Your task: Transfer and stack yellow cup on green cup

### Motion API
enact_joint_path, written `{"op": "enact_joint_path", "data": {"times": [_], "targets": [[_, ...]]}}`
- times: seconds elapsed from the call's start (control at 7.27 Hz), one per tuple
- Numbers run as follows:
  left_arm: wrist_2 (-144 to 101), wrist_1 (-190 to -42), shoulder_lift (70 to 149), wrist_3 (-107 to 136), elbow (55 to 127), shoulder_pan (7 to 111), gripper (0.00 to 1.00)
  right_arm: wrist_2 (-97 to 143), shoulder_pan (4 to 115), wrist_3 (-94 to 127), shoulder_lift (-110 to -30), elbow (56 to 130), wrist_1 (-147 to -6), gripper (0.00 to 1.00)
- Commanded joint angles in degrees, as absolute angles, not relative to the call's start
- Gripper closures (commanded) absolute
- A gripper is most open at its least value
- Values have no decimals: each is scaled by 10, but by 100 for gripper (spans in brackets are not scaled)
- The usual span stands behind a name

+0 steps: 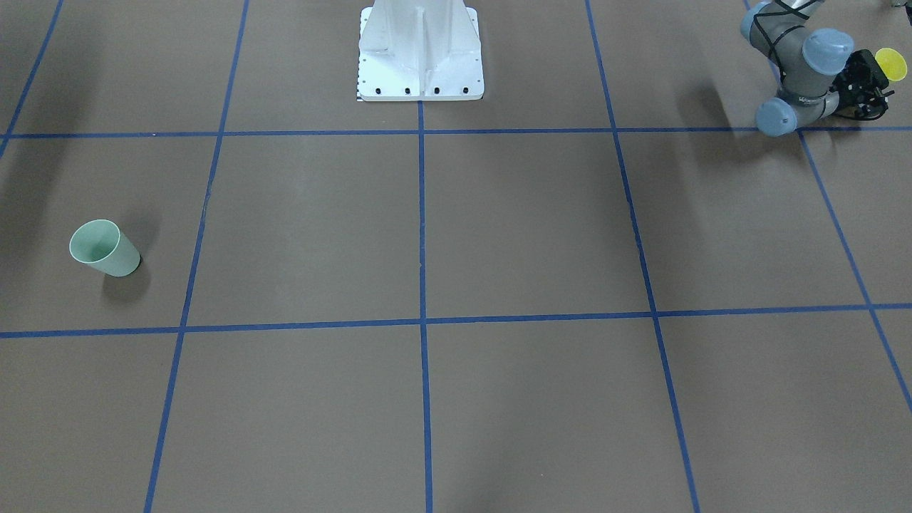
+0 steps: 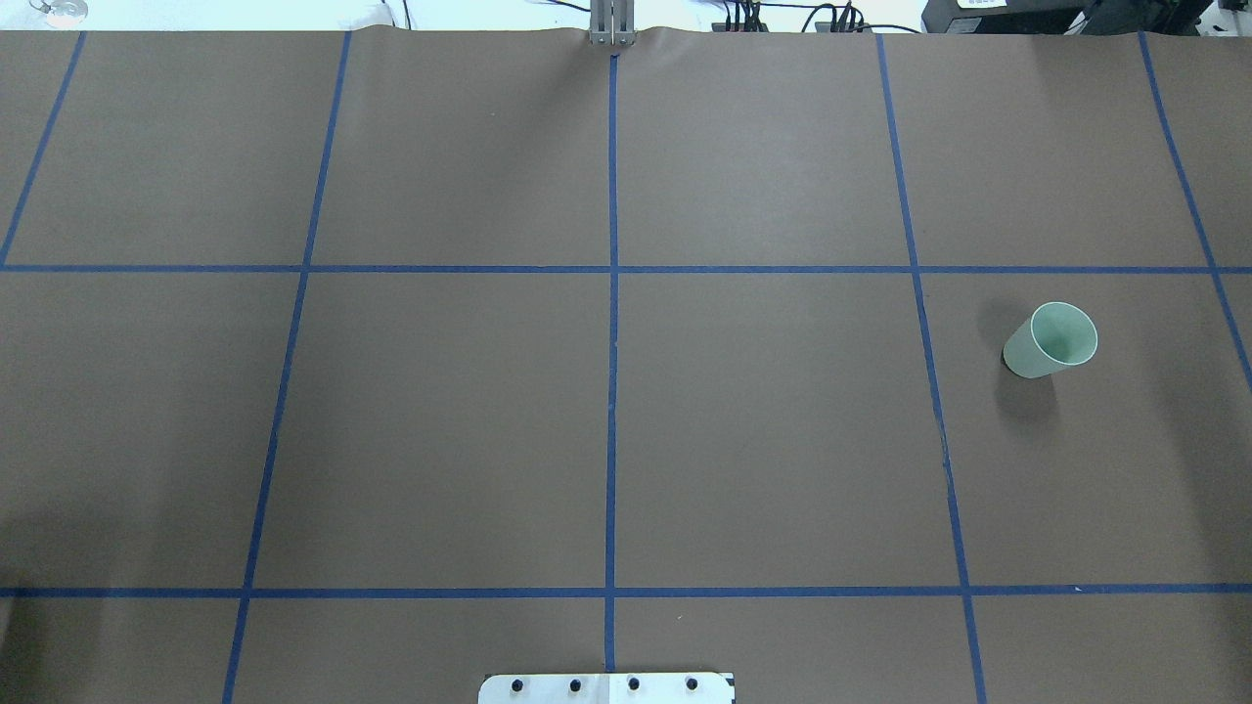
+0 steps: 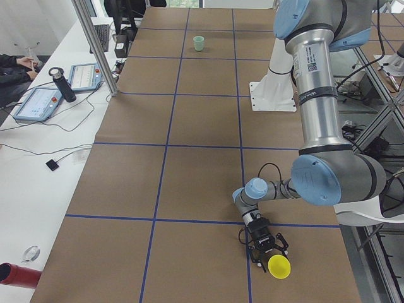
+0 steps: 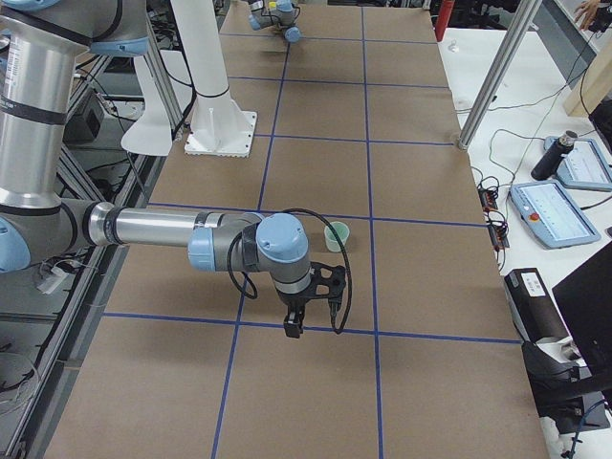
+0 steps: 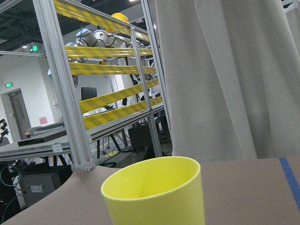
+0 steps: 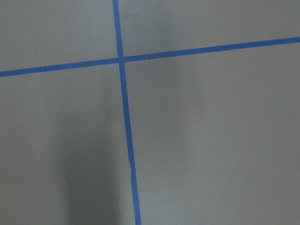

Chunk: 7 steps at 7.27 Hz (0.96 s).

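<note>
Left gripper (image 3: 269, 254) sits at the yellow cup (image 3: 279, 266), well apart from the green cup (image 3: 199, 43); whether it is closed cannot be told, while the right gripper (image 4: 293, 325) is open. Transfer and stacking apparently remain.

Brown table (image 2: 440, 420), blue tape grid (image 2: 613, 391); white side bench (image 3: 38, 164); grey curtain (image 5: 225, 75), yellow-striped barrier (image 5: 108, 101).
</note>
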State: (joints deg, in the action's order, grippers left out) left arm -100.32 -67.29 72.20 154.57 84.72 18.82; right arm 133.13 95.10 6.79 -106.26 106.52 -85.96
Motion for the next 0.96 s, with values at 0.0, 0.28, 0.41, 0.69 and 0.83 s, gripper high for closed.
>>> {"op": "enact_joint_path", "data": {"times": [0.0,0.28,0.41,0.69,0.83], "targets": [[-1002,-678,722,1547,838,187,1,1330,951,68,-1063,1065,-860,1],[-990,-692,722,1548,819,186,21,1330,951,68,-1063,1065,-860,1],[-989,-693,722,1547,815,186,36,1331,951,68,-1063,1066,-860,1],[-988,-694,720,1543,815,184,73,1331,951,68,-1061,1067,-860,0],[-985,-700,706,1518,818,184,81,1332,951,68,-1061,1068,-860,1]]}}
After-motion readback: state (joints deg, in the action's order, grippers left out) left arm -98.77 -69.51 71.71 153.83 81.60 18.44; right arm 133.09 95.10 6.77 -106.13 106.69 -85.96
